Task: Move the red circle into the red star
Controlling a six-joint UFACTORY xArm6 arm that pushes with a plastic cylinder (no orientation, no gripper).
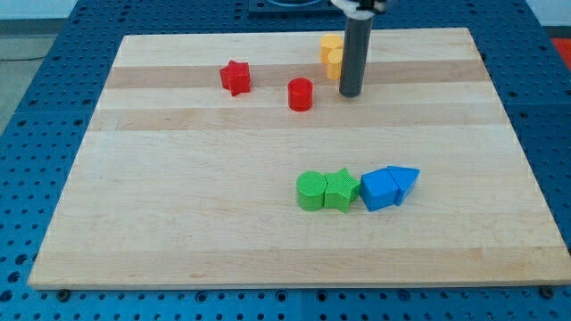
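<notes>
The red circle [301, 94] stands on the wooden board near the view's top, right of the red star [235, 78], with a gap of about one block width between them. My tip [350, 94] rests on the board just to the right of the red circle, a short gap away, not touching it. The rod rises straight up and partly covers the yellow blocks behind it.
Two yellow blocks [331, 55] sit together at the top, just left of the rod. Lower right of centre is a touching row: green circle [311, 191], green star [340, 189], blue cube [379, 189], blue triangle [405, 180]. The board's [178, 223] edges border blue pegboard.
</notes>
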